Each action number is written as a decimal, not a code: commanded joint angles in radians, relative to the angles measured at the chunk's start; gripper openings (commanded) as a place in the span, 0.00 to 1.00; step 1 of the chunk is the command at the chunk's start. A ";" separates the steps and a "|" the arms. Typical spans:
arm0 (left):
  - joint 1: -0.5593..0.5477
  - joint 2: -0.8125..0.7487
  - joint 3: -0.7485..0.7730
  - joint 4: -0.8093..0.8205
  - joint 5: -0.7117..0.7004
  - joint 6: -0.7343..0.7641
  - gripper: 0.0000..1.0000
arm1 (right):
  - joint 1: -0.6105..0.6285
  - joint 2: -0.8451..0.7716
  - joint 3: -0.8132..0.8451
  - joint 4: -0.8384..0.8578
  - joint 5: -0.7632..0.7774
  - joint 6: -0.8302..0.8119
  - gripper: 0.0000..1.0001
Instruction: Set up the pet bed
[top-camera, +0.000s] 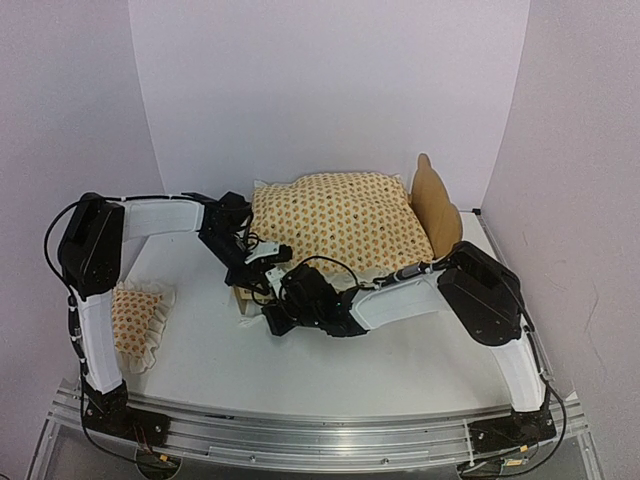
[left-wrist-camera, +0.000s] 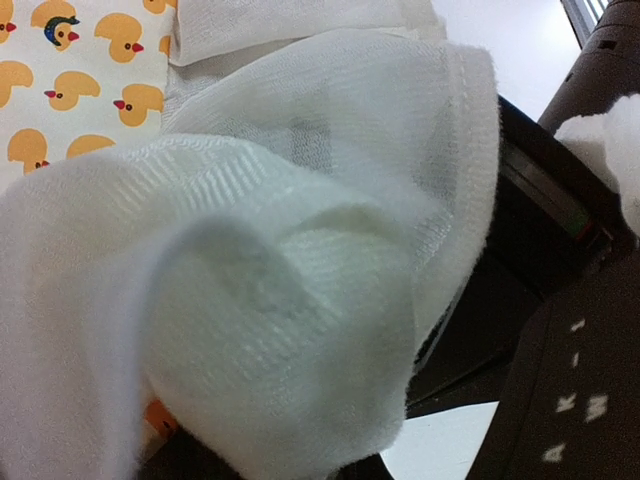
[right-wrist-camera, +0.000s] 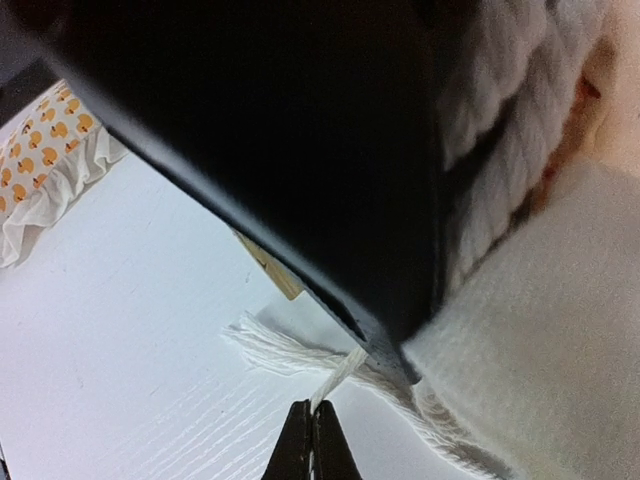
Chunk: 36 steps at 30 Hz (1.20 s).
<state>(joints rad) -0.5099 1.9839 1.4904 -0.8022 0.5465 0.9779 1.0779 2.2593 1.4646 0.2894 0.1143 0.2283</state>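
Right tool (right-wrist-camera: 316, 418) clenched on a white tie (right-wrist-camera: 338, 372), left tool (top-camera: 256, 272) buried in cushion (top-camera: 340, 220) ruffle, grip unclear, pet bed (top-camera: 436, 205) beneath.

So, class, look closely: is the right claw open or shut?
Shut: the right claw has its tips pressed together, pinching a white tie string.

White table (top-camera: 400, 370), pale lilac walls (top-camera: 300, 90)

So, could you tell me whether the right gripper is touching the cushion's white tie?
Touching. The right wrist view shows the right gripper shut, the white tie pinched between its fingertips.
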 joint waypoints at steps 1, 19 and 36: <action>0.060 -0.037 -0.029 0.246 -0.114 -0.067 0.19 | 0.096 0.002 0.029 -0.081 -0.291 0.055 0.00; 0.098 -0.291 0.036 -0.294 0.113 0.035 0.97 | 0.129 -0.343 -0.045 -0.210 -0.582 -0.035 0.00; 0.112 -0.418 -0.471 0.120 -0.033 0.086 0.88 | 0.124 -0.452 -0.310 -0.213 -0.434 0.205 0.00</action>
<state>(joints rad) -0.3822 1.5572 1.1179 -0.9683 0.6334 1.0422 1.2049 1.8217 1.1996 0.0852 -0.3660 0.3426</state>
